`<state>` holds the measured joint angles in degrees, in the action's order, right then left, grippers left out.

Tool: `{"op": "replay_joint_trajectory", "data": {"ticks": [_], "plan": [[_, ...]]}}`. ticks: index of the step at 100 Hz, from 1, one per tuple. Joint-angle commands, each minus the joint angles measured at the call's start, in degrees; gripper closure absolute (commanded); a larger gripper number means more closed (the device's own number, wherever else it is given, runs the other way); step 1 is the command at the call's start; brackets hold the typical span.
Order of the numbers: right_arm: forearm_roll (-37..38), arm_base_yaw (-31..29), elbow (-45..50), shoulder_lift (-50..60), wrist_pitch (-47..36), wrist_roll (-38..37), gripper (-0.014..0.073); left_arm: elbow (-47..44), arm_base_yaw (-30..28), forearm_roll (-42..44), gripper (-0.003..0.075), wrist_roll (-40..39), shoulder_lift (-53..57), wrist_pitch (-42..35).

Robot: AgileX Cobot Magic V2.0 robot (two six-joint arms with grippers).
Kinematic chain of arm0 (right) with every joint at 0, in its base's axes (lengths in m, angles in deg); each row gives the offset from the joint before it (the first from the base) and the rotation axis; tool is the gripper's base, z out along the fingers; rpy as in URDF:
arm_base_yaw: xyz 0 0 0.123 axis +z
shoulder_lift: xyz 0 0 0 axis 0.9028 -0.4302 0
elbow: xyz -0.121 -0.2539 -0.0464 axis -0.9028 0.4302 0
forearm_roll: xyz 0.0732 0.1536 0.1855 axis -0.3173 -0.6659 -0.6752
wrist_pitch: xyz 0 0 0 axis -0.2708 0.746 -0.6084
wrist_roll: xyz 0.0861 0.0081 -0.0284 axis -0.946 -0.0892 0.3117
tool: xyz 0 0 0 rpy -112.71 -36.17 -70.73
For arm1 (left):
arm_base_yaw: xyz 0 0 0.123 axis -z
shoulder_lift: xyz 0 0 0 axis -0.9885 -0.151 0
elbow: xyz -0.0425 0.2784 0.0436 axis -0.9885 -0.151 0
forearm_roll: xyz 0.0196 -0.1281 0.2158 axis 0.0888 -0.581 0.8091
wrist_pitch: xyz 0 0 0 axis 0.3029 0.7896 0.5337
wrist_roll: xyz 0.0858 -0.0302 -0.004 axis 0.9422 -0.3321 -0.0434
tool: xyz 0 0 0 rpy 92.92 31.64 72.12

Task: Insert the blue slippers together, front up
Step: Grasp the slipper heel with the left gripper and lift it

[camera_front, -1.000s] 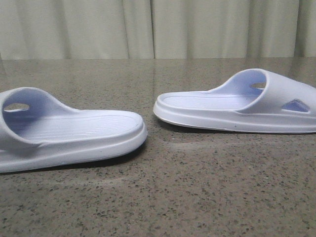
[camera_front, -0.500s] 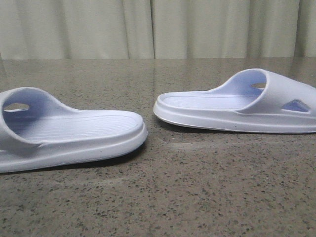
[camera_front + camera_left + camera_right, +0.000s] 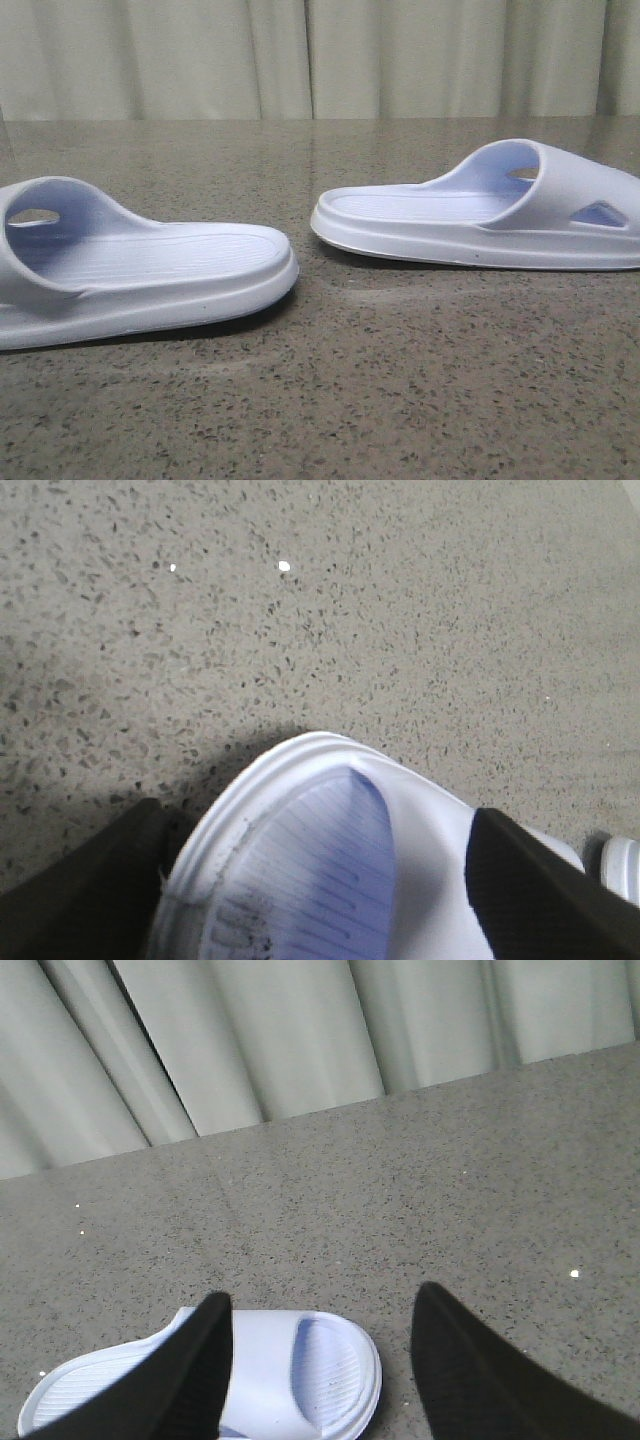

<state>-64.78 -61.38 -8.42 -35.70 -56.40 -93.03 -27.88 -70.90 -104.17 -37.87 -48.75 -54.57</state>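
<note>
**Slippers apart, nothing nested yet**

Both blue slippers lie sole-down on the speckled table (image 3: 330, 400), heels facing each other with a gap between: the left slipper (image 3: 150, 270) nearer, the right slipper (image 3: 480, 215) farther back. The left gripper (image 3: 320, 880) hangs spread over its slipper's heel, apparently not touching. The right gripper (image 3: 320, 1360) hovers open, holding nothing. Grasping, lifting and inserting all remain undone.

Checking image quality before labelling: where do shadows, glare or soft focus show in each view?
Front view: sharp, dark shadows under both blue slippers, faint sheen on the table. Left wrist view: slipper close and soft, two bright specks on the stone. Right wrist view: pincer fingers dark, blurred.
</note>
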Motion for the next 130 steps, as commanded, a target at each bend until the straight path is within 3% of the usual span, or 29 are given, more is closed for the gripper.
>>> {"op": "replay_joint_trajectory", "data": {"ticks": [1, 75, 130], "plan": [[-0.23, 0.0, -2.0, -0.84, -4.97, 0.22, 0.0253, 1.26, 0.43, -1.34, 0.0202, -0.41, 0.05, 0.76], [-0.23, 0.0, -2.0, -0.84, -4.97, 0.22, 0.0253, 1.26, 0.43, -1.82, 0.0702, -0.41, 0.05, 0.29], [-0.23, 0.0, -2.0, -0.84, -8.02, 0.22, 0.0253, 3.14, 0.43, -2.38, 0.0704, -0.18, 11.44, 3.38]]}}
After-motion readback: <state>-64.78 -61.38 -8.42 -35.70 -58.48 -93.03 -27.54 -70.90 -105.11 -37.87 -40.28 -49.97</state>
